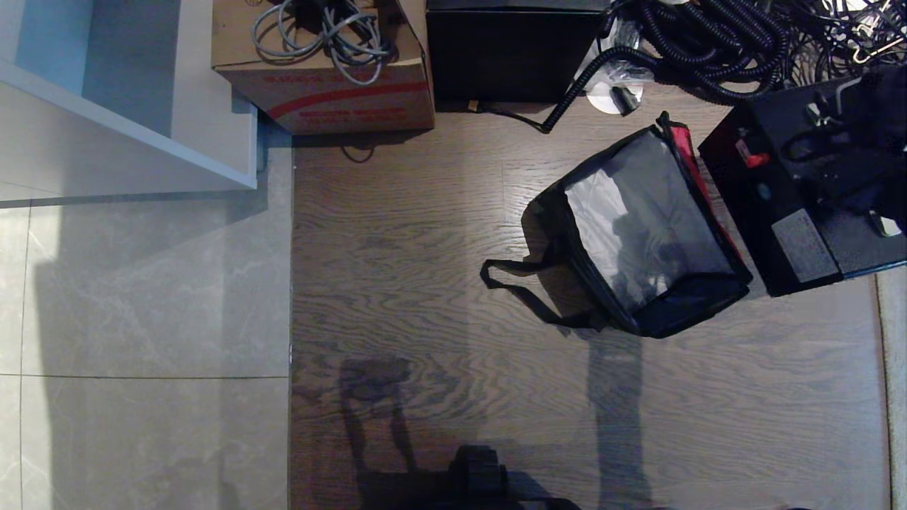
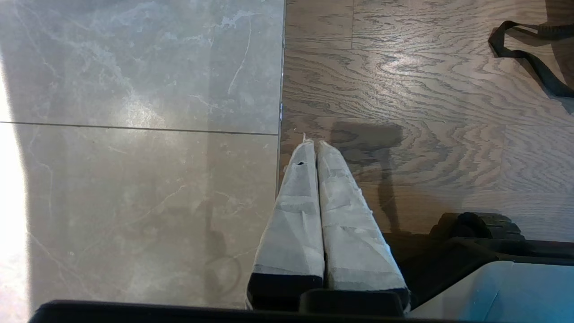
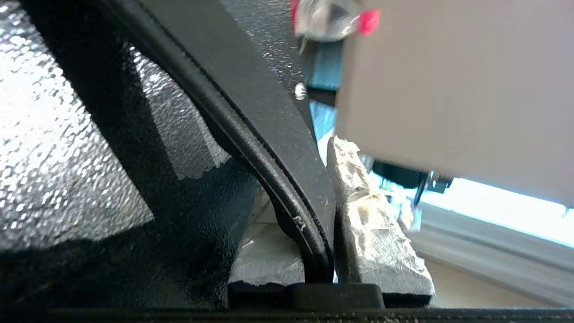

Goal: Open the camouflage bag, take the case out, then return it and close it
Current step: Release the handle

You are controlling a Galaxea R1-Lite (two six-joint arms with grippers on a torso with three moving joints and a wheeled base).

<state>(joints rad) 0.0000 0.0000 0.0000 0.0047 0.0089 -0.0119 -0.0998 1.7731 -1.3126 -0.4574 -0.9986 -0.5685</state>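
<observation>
Red lining showed along the far edge of the camouflage bag [image 1: 648, 234], which stood open on the wood-grain floor [image 1: 425, 283] with its silver inner wall exposed and no case inside. Its black shoulder strap [image 1: 521, 287] trailed across the floor toward the robot's left. The case [image 1: 801, 191] was out of the bag, just beside its right side, at the right edge of the head view. In the right wrist view, the right gripper [image 3: 329, 179] was clamped with its tape-wrapped fingers [image 3: 367, 224] nearly together on the black handle [image 3: 269, 148] of the case; the speckled case surface [image 3: 54, 148] filled the area beside it. The left gripper [image 2: 316, 148] hung over the seam between the grey tile [image 2: 134, 134] and the wood floor, its wrapped fingers pressed together and holding nothing. A red-striped cardboard box [image 1: 326, 78] holding grey cables and a plain black box [image 1: 514, 53] stood at the far side of the floor.
</observation>
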